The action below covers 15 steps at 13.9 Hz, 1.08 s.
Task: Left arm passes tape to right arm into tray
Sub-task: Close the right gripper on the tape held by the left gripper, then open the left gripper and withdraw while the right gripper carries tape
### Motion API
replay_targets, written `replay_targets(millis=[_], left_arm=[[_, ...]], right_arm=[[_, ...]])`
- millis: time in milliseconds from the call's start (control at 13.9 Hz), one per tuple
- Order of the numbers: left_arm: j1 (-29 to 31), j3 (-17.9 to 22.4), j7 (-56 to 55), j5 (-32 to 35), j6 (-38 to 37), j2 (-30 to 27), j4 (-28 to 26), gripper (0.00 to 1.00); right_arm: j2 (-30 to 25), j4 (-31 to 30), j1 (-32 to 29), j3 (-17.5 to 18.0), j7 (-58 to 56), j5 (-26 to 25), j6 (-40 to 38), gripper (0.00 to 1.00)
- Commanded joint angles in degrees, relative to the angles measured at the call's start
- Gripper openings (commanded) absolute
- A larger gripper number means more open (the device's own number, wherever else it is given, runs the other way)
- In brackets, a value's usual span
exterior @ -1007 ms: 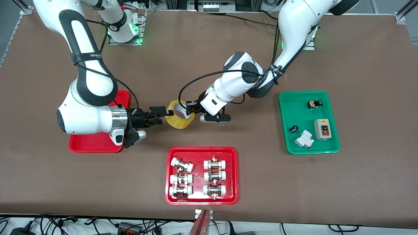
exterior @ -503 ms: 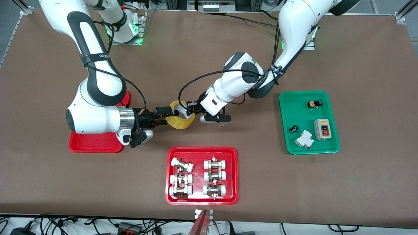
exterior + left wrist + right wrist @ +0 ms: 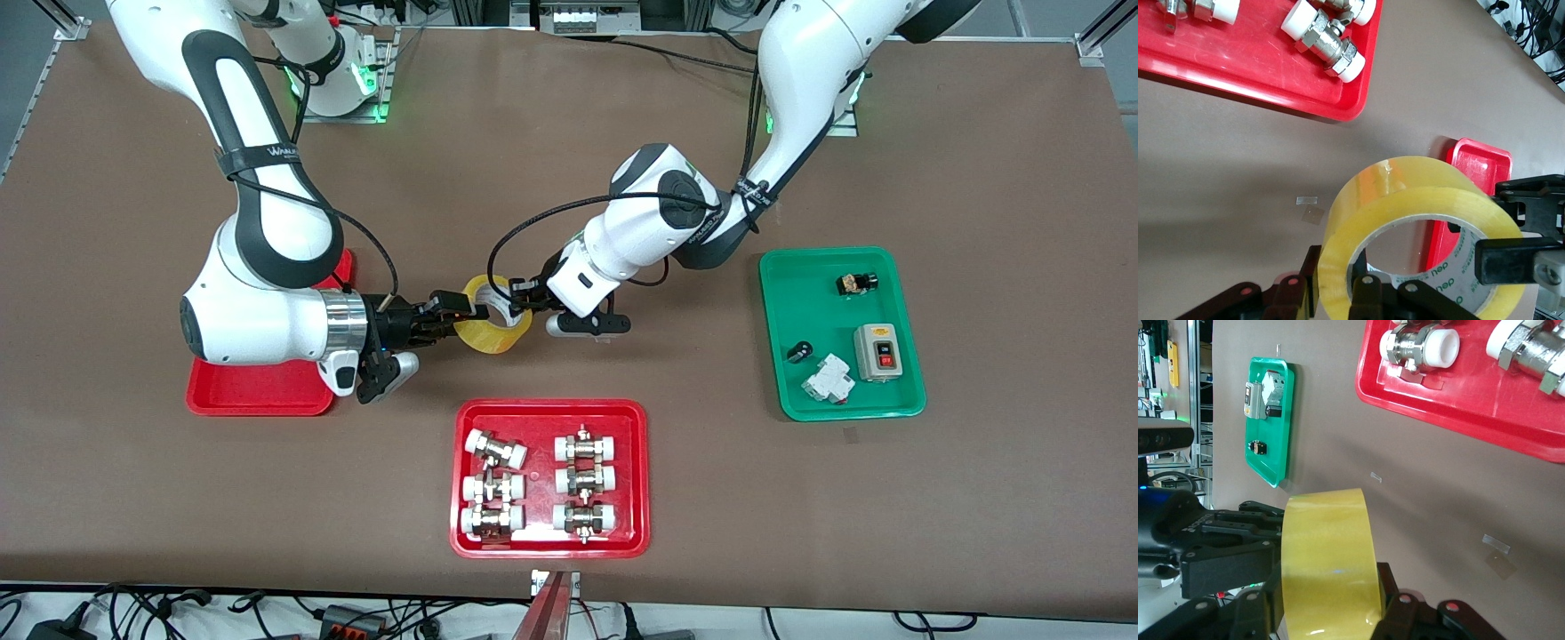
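The yellow tape (image 3: 496, 338) hangs in the air over the middle of the table, held from both ends. My left gripper (image 3: 518, 290) is shut on its wall, one finger inside the hole and one outside, as the left wrist view shows on the tape (image 3: 1411, 193). My right gripper (image 3: 468, 311) is shut across the roll's width; its fingers (image 3: 1390, 590) press the flat sides of the tape (image 3: 1328, 553). The plain red tray (image 3: 258, 400) lies under the right arm at that arm's end of the table, partly hidden by it.
A red tray of white-and-metal fittings (image 3: 549, 542) sits nearer the front camera than the tape. A green tray (image 3: 791, 391) with switches and small parts lies toward the left arm's end. Bare brown tabletop surrounds the trays.
The right arm reached in toward the tape and its open fingers closed on the roll. The left gripper kept its hold and barely moved.
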Motion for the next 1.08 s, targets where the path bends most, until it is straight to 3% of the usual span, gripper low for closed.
replay_targets(millis=[0,144,216,360,503,719,1007], left_arm=[[0.04,-0.22,0.13,0.92,0.58,-0.24,0.61,0.03],[0.13,-0.30,0.05,0.92,0.58,-0.24,0.61,0.04],[0.13,-0.30,0.05,0.84,0.49,-0.33,0.61,0.14],[0.39,-0.04,0.22,1.18,0.49,-0.59,0.61,1.00],[2.67,-0.04,-0.04,1.63,0.23,-1.82,0.00,1.00],[6.45,-0.48,0.22,1.71,-5.90,-5.33,-0.44,1.00],[14.96,-0.65,0.31,1.71,-28.28,-11.04,2.01,1.00]], right_arm=[[0.79,1.00,-0.16,-0.13,-0.49,0.63,-0.17,0.23],[0.79,1.00,-0.16,-0.13,-0.58,0.63,-0.17,0.23],[0.70,1.00,-0.16,-0.13,-0.67,0.63,-0.17,0.23],[0.70,1.00,-0.25,-0.13,-0.67,0.63,-0.26,0.23],[0.70,1.00,-0.25,-0.13,-0.75,0.63,-0.26,0.23],[0.79,1.00,-0.43,-0.13,-1.81,0.63,-0.26,0.23],[0.62,0.73,-1.30,-1.44,-1.90,-2.25,0.18,0.23]])
